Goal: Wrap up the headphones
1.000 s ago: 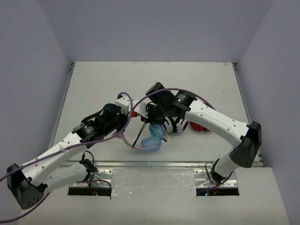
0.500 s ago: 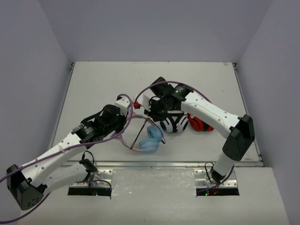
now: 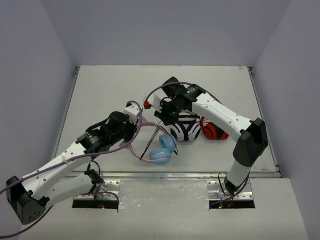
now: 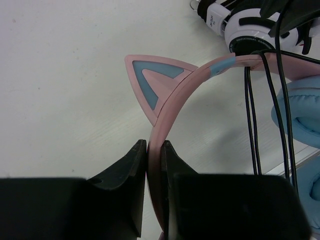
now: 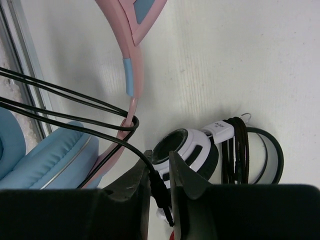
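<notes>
Two arms share one pair of headphones, which sits mid-desk toward the near edge, cups low and band raised to the left. Within the last second the right arm has swung from above the blue cups toward the far side of the desk, drawing the cable with it. The cups have shifted slightly. A white-and-black pair, previously half hidden under that arm, now shows beside a red pair. Several strands already cross the headband, so the move reads as one more turn being laid, with the wrapping judged partway done.

Left jaws: closed tight on the edge of the headband, just below the cat ear. Right jaws: narrow, pinching the thicker end of the cable.

Materials and shapes:
- Headband: thin, flat, smooth pink strip in a broad curve, with a short light-blue segment.
- Cat ear: rigid pink triangle with a blue inset.
- Ear cups: rounded, padded and light blue, with a soft, faintly glossy skin and a pale seam line.
- Cable: thin, round, black and limp, stiffening at its end.
- Desk: matte white, faintly grained.
</notes>
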`<act>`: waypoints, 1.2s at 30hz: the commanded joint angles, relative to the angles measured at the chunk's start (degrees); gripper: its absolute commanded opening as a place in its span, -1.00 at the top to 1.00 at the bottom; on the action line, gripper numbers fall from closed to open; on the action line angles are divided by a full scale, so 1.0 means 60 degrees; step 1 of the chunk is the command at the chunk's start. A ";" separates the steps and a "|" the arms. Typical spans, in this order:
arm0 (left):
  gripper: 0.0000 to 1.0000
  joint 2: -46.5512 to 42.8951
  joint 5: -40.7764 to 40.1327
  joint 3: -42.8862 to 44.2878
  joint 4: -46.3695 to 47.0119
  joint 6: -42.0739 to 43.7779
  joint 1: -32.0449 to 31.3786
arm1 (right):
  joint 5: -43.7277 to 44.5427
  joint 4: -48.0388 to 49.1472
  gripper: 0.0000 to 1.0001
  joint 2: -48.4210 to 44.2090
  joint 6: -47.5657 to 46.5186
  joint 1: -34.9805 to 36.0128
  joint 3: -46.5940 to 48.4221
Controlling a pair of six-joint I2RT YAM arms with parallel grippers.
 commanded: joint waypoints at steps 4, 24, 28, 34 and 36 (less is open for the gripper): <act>0.99 -0.0293 0.0333 0.0250 0.0963 -0.0044 -0.0075 | 0.0115 0.0401 0.54 0.0222 0.0039 -0.0155 0.0495; 0.99 -0.0396 0.1240 0.0748 0.1637 0.0308 0.0540 | 0.0716 0.1046 0.11 -0.0115 0.0347 -0.0507 -0.0223; 0.99 -0.0367 0.1476 0.0865 0.1711 0.0308 0.0687 | 0.0818 0.1236 -0.02 -0.0232 0.0552 -0.0726 -0.0529; 0.99 0.0071 0.2587 0.1071 0.1755 0.0308 0.0950 | 0.0468 0.1910 -0.36 -0.0554 0.1445 -0.1706 -0.1218; 0.99 0.0364 0.3201 0.1115 0.1769 0.0598 0.1155 | 0.0146 0.2042 -0.50 -0.0628 0.1751 -0.2058 -0.1292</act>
